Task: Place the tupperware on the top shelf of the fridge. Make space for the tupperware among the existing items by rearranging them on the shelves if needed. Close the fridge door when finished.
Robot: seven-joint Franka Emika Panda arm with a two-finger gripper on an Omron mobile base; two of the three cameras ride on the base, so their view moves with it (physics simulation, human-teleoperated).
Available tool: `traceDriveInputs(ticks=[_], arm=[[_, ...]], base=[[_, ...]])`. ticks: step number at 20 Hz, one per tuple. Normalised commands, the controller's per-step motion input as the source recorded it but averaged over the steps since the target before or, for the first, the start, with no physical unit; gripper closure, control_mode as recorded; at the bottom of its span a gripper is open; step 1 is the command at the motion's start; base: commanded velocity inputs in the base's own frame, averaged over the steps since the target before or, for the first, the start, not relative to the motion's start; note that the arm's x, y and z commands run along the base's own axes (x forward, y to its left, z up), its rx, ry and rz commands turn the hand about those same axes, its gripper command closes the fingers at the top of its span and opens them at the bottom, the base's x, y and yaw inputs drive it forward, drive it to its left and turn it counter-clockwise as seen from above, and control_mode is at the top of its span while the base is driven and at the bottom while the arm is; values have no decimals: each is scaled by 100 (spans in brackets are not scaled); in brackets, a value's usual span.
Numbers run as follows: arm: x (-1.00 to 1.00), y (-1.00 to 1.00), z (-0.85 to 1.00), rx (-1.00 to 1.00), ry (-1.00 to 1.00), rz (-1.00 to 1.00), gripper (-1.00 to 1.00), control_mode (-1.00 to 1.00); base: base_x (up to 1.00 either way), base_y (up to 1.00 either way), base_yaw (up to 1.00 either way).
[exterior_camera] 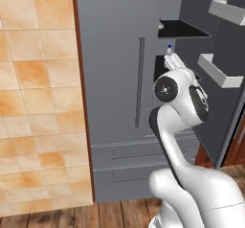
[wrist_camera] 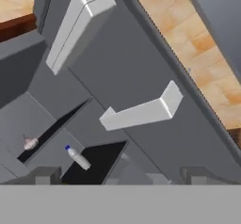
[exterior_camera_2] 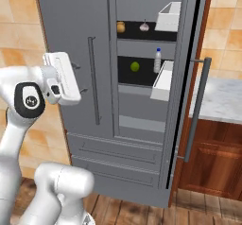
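Observation:
The grey fridge (exterior_camera_2: 75, 25) has its left door shut and its right door swung open. Its top shelf (exterior_camera_2: 142, 37) carries a brown potato-like ball (exterior_camera_2: 121, 27) and a white garlic bulb (exterior_camera_2: 144, 27). The lower shelf (exterior_camera_2: 137, 80) bears a lime-green ball (exterior_camera_2: 134, 66) and a blue-capped white bottle (exterior_camera_2: 157, 61). My gripper (exterior_camera_2: 80, 79) hangs open and empty in front of the fridge, at about lower-shelf height, apart from everything. Along the hand view, the bottle (wrist_camera: 77, 158) and garlic (wrist_camera: 30, 143) lie beyond the gripper (wrist_camera: 121, 175). The tupperware is out of view.
Two white door bins (exterior_camera_2: 168, 16) (exterior_camera_2: 162, 81) hang inside the open right door, whose bar handle (exterior_camera_2: 196, 110) faces a marble counter (exterior_camera_2: 222, 101) over brown cabinets. Two wide drawers (exterior_camera_2: 118, 153) sit below the cavity. A tiled wall (exterior_camera: 33, 102) stands left of the fridge.

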Motion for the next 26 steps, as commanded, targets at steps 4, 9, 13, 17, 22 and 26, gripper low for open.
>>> traceDriveInputs(ticks=[4,9,13,17,22,26], arm=[[-100,-81,15,24,2,2,-100,-100],[-100,-94,22,28,0,0,-100,-100],[-100,-100,39,36,0,0,-100,-100],[-94,-100,30,34,-10,2,-100,-100],[-16,-100,6,24,-13,18,-100,-100],[65,-100,-23,15,0,23,-100,-100]], base=[[0,0,0],[0,0,0],[0,0,0],[0,0,0],[0,0,0],[0,0,0]])
